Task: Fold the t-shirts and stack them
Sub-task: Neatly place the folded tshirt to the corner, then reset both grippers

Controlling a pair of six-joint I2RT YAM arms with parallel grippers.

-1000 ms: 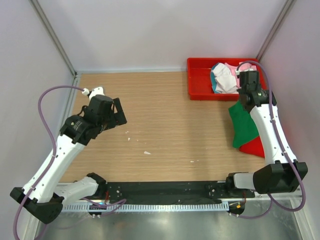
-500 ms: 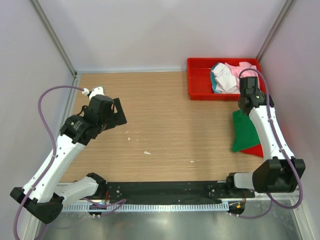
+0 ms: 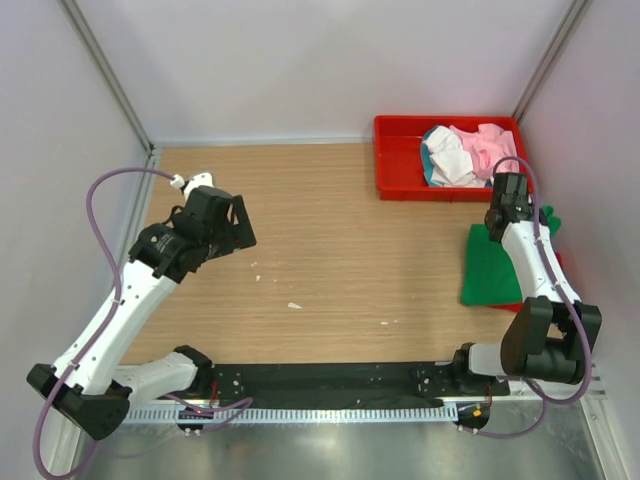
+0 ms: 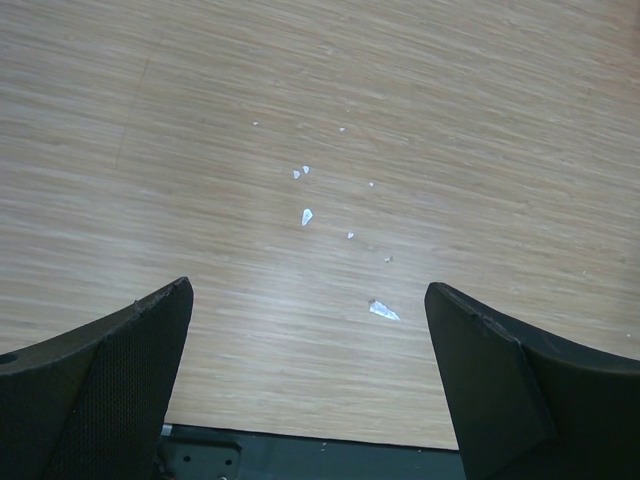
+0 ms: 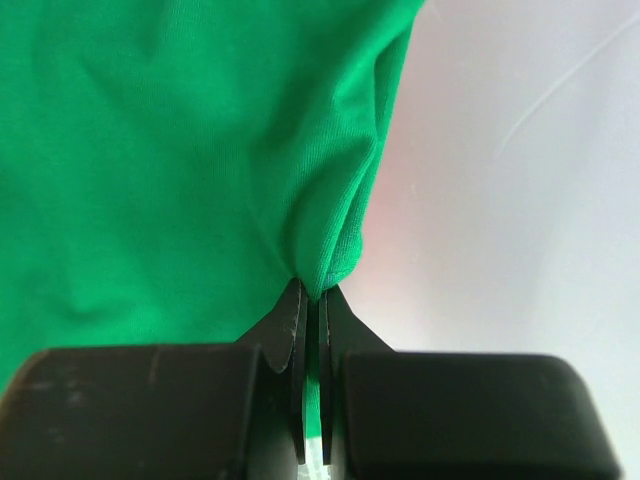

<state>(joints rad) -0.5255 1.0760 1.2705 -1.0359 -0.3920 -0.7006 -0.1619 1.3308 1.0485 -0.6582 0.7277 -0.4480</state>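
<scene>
My right gripper [image 3: 513,197] is shut on a fold of the bright green t-shirt [image 3: 492,268], which lies at the table's right edge over a red t-shirt [image 3: 512,305] that shows only as a sliver. In the right wrist view the jaws [image 5: 312,300] pinch the green cloth [image 5: 180,160] tightly beside the white wall. Pale pink [image 3: 485,146], white [image 3: 450,160] and teal [image 3: 427,158] shirts lie heaped in the red tray [image 3: 400,160]. My left gripper [image 3: 236,222] is open and empty above bare wood at the left; its fingers [image 4: 110,370] frame the tabletop.
The red plastic tray stands at the back right corner. White walls and metal posts [image 3: 105,75] close in the table on three sides. Small white scraps [image 3: 294,305] lie on the wood [image 3: 340,240], also seen in the left wrist view [image 4: 383,312]. A black rail [image 3: 330,378] runs along the near edge.
My right gripper has carried the green shirt's edge from near the tray toward the right wall, spreading the shirt flatter over the red one. The left arm has barely shifted.
</scene>
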